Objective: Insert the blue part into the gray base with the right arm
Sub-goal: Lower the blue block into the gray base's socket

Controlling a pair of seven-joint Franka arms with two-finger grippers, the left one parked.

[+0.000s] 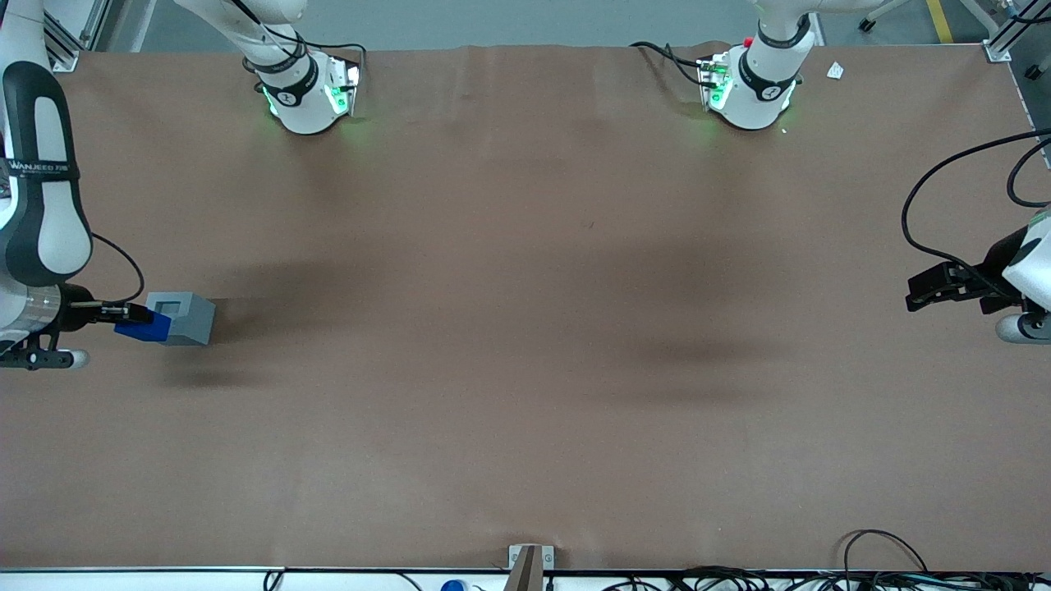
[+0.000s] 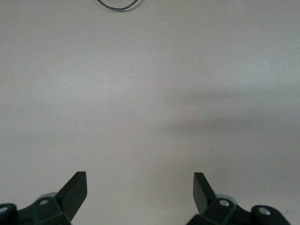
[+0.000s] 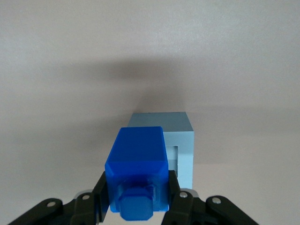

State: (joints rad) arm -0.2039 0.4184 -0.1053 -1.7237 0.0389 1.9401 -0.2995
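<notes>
The gray base [image 1: 185, 318] stands on the brown table at the working arm's end, its square socket in the top face. The right arm's gripper [image 1: 131, 316] is above the base and is shut on the blue part [image 1: 144, 325]. The blue part is held above the base, a little nearer the front camera than the socket. In the right wrist view the blue part [image 3: 138, 164] sits between the two black fingers [image 3: 99, 197] with its stub toward the camera, and the gray base [image 3: 180, 140] shows just past it.
The two arm bases [image 1: 308, 94] [image 1: 751, 90] stand at the table's back edge. The parked arm's gripper [image 1: 944, 287] hangs at its end of the table. Cables lie along the front edge [image 1: 887, 566].
</notes>
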